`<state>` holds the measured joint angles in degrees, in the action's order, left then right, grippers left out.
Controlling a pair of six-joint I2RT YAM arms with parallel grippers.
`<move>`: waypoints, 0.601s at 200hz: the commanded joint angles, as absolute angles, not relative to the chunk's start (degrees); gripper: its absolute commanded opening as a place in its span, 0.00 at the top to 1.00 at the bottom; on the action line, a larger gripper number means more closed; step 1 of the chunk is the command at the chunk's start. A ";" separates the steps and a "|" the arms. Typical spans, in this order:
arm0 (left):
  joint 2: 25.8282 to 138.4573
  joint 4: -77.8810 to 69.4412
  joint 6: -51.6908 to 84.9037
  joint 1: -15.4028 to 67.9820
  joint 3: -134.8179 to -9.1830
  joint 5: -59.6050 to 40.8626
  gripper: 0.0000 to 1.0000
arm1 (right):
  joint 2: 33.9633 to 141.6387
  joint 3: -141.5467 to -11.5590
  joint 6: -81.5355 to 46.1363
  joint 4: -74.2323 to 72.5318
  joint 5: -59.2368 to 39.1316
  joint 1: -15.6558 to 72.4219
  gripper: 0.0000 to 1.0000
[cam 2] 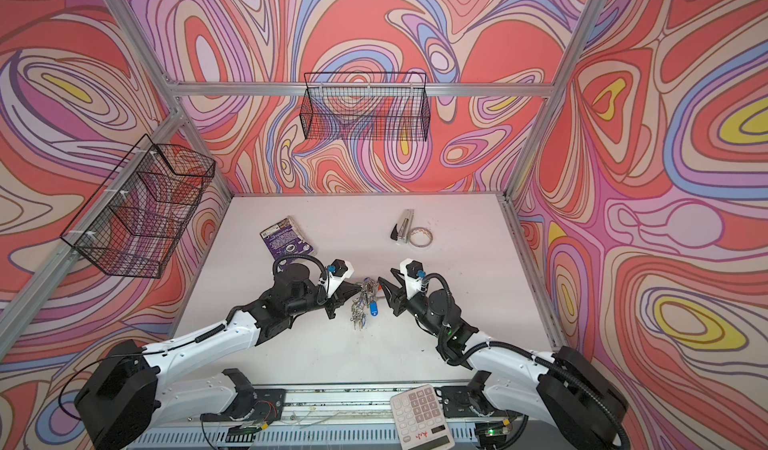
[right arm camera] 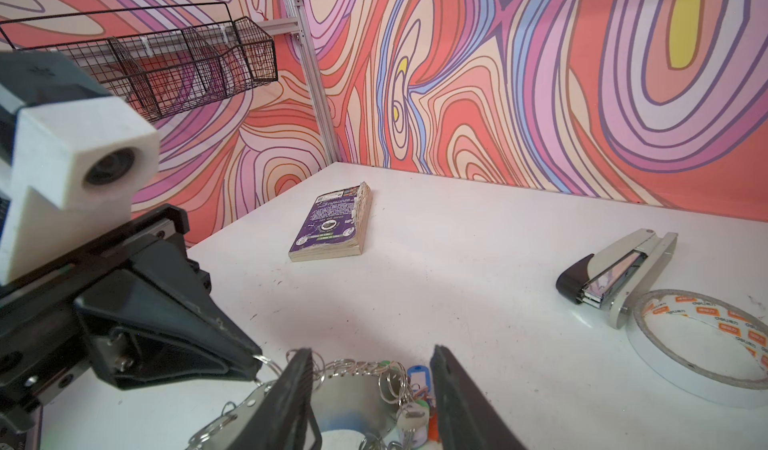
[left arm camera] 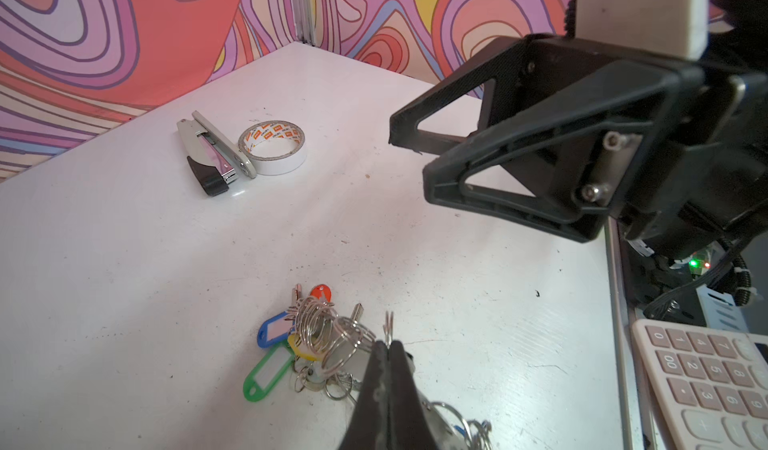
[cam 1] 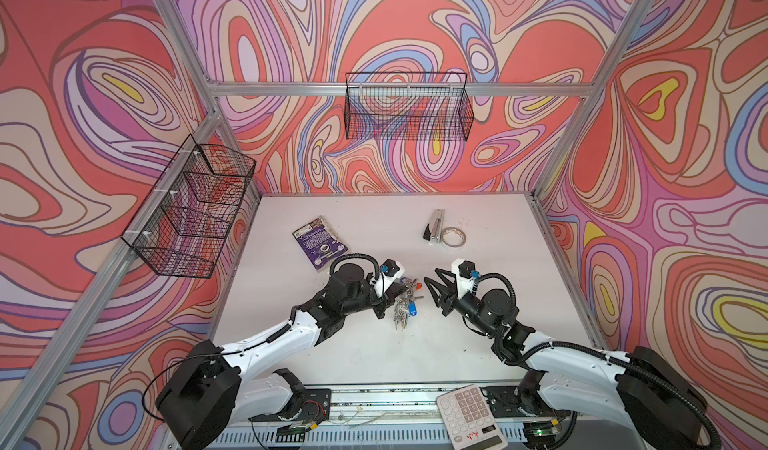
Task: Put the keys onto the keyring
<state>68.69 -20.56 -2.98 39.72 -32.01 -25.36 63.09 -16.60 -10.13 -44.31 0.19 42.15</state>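
The keyring (right arm camera: 353, 396) is held up above the table (left arm camera: 124, 240), well apart from the tape roll (left arm camera: 284, 165), on the side toward the arm bases. Its rim is crowded with small rings, keys and coloured tags (left arm camera: 266, 375). The left gripper (left arm camera: 387, 346) is clenched on a wire ring (left arm camera: 389, 323) at the keyring's edge. The right gripper (right arm camera: 370, 354) is spread with nothing held. It hovers just beside the keyring, nearer the tape roll than the left gripper. The black-tagged key cannot be picked out in the bunch. A stapler (left arm camera: 212, 152) is set against the tape roll. A book (right arm camera: 330, 223) is placed well apart from the tape roll, on the left arm's side. A calculator (cam 1: 469, 416) is placed at the table's front edge, well apart from the tape roll.
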 commanded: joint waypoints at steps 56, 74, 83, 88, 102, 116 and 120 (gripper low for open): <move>70.36 -40.56 4.01 39.86 -25.73 -22.77 1.00 | 67.08 -19.66 -11.58 -42.01 -4.73 42.45 0.47; 71.55 -41.47 4.09 39.82 -25.39 -22.99 1.00 | 68.38 -20.54 -11.93 -41.40 -6.13 42.45 0.48; 72.10 -41.93 4.11 39.82 -25.24 -23.32 1.00 | 69.02 -20.87 -12.17 -41.41 -6.94 42.40 0.48; 72.44 -42.64 4.21 39.90 -24.95 -23.38 1.00 | 69.35 -21.03 -12.34 -41.48 -7.61 42.45 0.48; 73.33 -45.99 4.73 39.82 -23.83 -23.13 1.00 | 70.11 -21.33 -12.65 -41.82 -9.40 42.45 0.49; 74.20 -48.29 4.84 39.84 -23.05 -22.91 1.00 | 71.02 -21.68 -12.83 -42.01 -10.88 42.45 0.49; 74.47 -48.69 4.83 39.88 -22.89 -22.94 1.00 | 71.26 -21.86 -12.91 -42.03 -11.11 42.44 0.50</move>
